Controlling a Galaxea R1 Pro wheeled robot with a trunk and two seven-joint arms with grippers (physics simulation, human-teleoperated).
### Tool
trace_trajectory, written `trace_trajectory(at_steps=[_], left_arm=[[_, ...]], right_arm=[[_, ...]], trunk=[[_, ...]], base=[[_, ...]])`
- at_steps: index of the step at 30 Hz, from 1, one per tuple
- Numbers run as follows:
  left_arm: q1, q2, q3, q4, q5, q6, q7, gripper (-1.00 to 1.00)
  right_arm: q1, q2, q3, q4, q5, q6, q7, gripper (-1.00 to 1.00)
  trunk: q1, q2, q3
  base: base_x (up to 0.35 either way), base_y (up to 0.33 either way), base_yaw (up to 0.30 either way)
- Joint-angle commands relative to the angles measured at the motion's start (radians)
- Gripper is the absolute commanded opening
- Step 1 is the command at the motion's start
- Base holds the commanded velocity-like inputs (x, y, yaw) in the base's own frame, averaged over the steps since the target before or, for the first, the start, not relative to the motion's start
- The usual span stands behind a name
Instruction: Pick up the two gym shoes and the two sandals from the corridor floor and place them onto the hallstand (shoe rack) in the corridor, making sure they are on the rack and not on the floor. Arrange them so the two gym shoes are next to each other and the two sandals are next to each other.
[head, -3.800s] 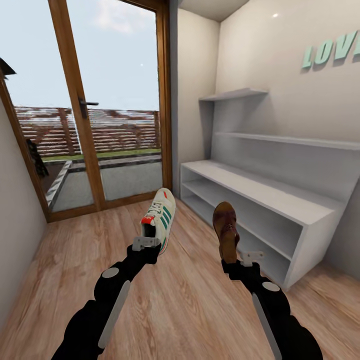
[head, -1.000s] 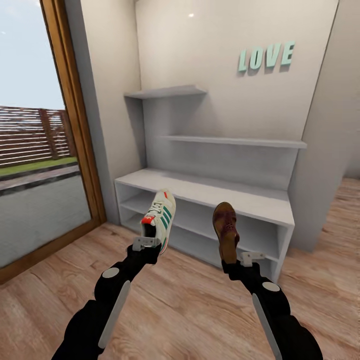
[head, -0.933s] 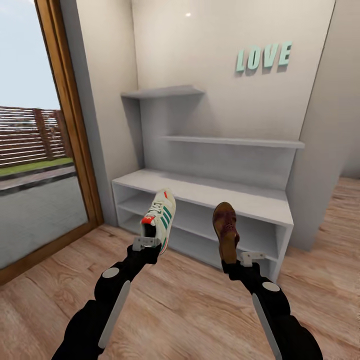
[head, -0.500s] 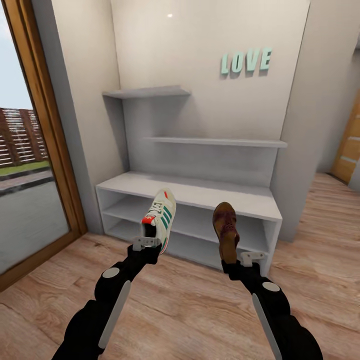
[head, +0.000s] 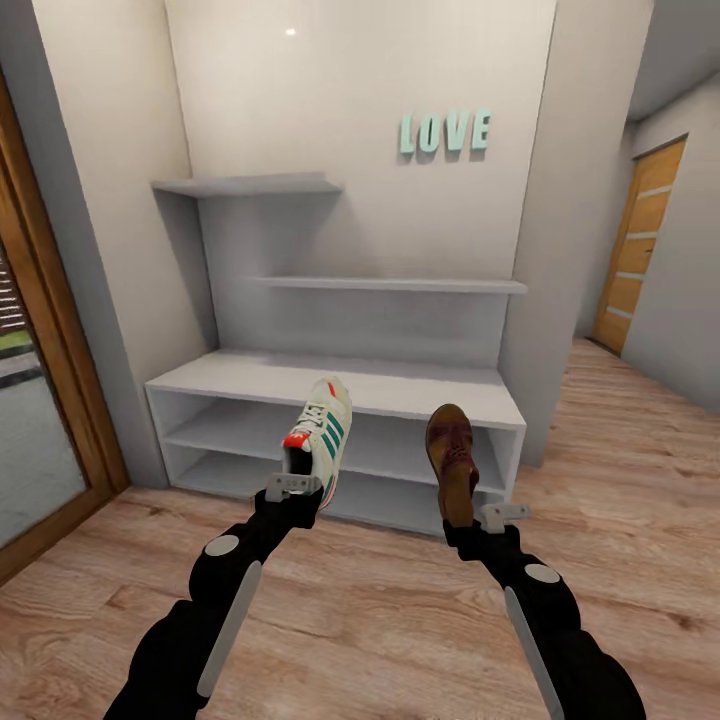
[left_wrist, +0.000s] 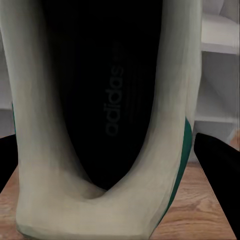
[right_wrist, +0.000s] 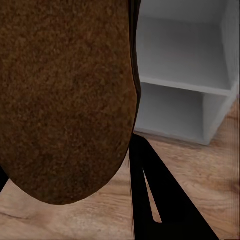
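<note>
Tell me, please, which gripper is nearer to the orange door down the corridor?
The right. The right gripper, shut on the sandal, is on the side of the orange door; the left gripper, holding the gym shoe, is farther across from it.

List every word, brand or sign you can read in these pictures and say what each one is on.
"LOVE": mint-green raised letters on the white wall above the hallstand.
"adidas": printed faintly on the dark insole inside the gym shoe held in the left hand.
No text can be read on the sandal in the right hand.
</note>
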Motion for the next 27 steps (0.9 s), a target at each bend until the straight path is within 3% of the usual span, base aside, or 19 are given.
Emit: trace_trajectory(at_steps=[1, 9, 27], left_arm=[[0.0, 0.0, 0.001, -0.001, 0.009, 0.005, 0.001, -1.0], [0.0, 0.0, 0.001, -0.001, 0.009, 0.005, 0.001, -1.0], [0.0, 0.0, 0.001, -0.002, 0.009, 0.005, 0.001, -1.0]], right_arm=[[-0.001, 0.0, 0.0, -0.001, -0.003, 0.006, 0.001, -1.0], [-0.001, 0.0, 0.0, -0.001, -0.003, 0.006, 0.001, -1.0], [-0.001, 0.001, 0.0, -0.002, -0.003, 0.006, 0.001, -1.0]], trunk=[[0.0, 0.0, -0.001], [0.0, 0.0, 0.003], [0.0, 0.0, 0.009]], base=[[0.0, 0.179, -0.296], [0.0, 0.117, -0.296], [0.005, -0.021, -0.253]])
